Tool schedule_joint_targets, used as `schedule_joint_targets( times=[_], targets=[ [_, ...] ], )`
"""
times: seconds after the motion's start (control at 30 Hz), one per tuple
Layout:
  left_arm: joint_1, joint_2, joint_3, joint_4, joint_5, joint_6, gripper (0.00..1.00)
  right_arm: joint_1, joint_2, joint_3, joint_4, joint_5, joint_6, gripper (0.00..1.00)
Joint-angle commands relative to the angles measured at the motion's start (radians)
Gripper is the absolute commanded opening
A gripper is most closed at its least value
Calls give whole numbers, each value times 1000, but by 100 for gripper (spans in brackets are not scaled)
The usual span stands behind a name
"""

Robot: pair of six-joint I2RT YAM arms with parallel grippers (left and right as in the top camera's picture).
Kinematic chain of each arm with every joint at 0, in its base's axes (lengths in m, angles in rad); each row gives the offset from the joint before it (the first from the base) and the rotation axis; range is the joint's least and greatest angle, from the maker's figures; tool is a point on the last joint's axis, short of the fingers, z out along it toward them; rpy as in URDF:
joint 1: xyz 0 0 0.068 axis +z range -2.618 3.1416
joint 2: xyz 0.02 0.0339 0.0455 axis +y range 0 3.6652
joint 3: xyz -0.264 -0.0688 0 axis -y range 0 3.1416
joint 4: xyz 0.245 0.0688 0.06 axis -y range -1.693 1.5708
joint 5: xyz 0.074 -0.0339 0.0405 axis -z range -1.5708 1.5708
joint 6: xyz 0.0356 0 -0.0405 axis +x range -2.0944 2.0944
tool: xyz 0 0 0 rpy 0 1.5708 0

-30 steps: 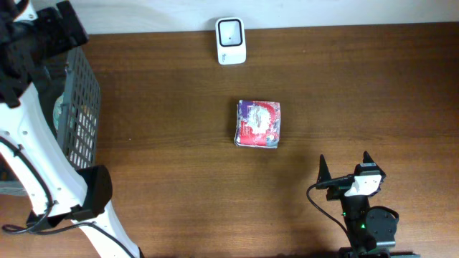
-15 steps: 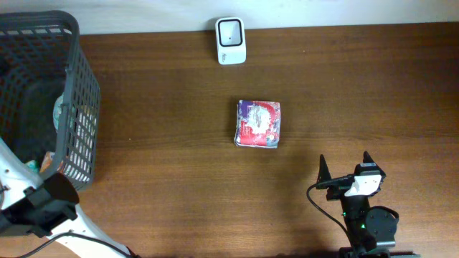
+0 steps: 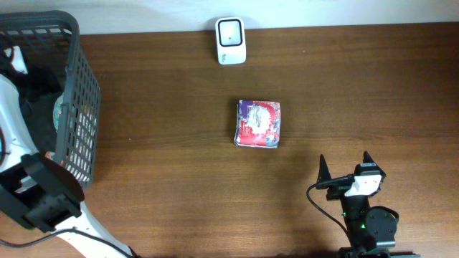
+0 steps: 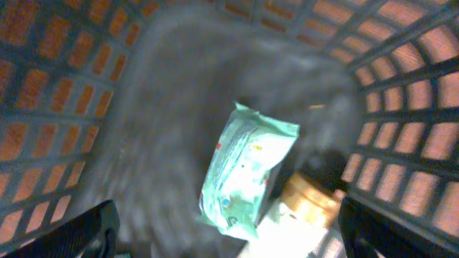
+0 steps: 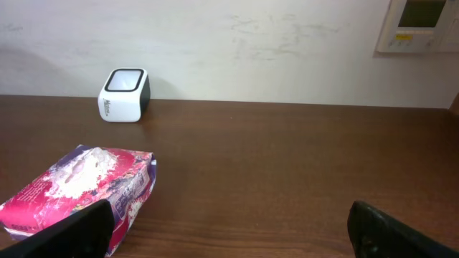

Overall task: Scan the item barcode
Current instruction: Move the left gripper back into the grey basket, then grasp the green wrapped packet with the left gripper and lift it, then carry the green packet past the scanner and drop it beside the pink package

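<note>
While the left gripper hangs spread wide inside the dark grey mesh plastic basket at the overhead's left edge, a pale green soft packet lies below it, ungripped; the right gripper, lower right, gapes empty, well apart from the central pink-and-purple packet.

Dark wooden table, grey mesh basket at its left end, pale wall along the far edge.
The basket stands on the far left of the tabletop, its open lattice side facing right; seen from inside, the brown wood shows through the grid walls, though that view is blurred. The wall is off-white with faint scuff marks. High on its right hangs a cream panel with a small greenish display, cut off by the top of the frame.
</note>
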Motion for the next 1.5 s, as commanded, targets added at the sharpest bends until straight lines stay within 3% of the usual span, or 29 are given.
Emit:
schedule_joint_targets(
  times=[0.0, 0.37, 0.47, 0.5, 0.53, 0.63, 0.67, 0.87, 0.93, 1.0, 1.03, 1.1, 1.2, 1.27, 1.33, 1.43, 1.47],
  targets=[
    [-4, 61, -39, 38, -18, 53, 94, -6, -7, -8, -2, 9, 4, 99],
    [-18, 241, -39, 86, -11, 60, 84, -6, -7, -8, -2, 9, 4, 99],
    [-17, 245, -39, 87, -39, 60, 49, -6, -6, -8, -2, 9, 4, 99],
    [-17, 245, -39, 81, -53, 60, 28, -6, -7, -8, -2, 9, 4, 99],
    [-16, 244, -39, 73, -55, 60, 19, -6, -6, -8, -2, 9, 4, 99],
    [-17, 210, -31, 67, -50, -3, 12, -6, -6, -8, -2, 9, 4, 99],
    [-17, 145, -10, 60, -16, -48, 1, -6, -7, -8, -2, 9, 4, 99],
    [-16, -131, 6, 64, 10, -126, 0, -6, -7, -8, -2, 9, 4, 99],
    [-16, -226, 6, 78, 10, -183, 0, -6, -7, -8, -2, 9, 4, 99],
    [-17, -365, 6, 117, 18, -324, 0, -6, -6, -8, -2, 9, 4, 99],
    [-17, -425, 6, 133, 58, -421, 0, -6, -6, -8, -2, 9, 4, 99],
    [-17, -502, 6, 169, 220, -501, 0, -6, -6, -8, -2, 9, 4, 99],
    [-50, -546, 6, 261, 539, -510, 0, -6, -6, -8, -2, 9, 4, 99],
    [-106, -541, 5, 273, 616, -510, 0, -6, -6, -8, -2, 9, 4, 99],
    [-245, -517, -14, 263, 590, -510, 0, -6, -6, -8, -2, 9, 4, 99],
    [-430, -463, -41, 187, 404, -493, 0, -6, -6, -8, -2, 9, 4, 98],
    [-496, -435, -41, 160, 343, -436, 0, -6, -6, -8, -2, 9, 4, 99]
  ],
)
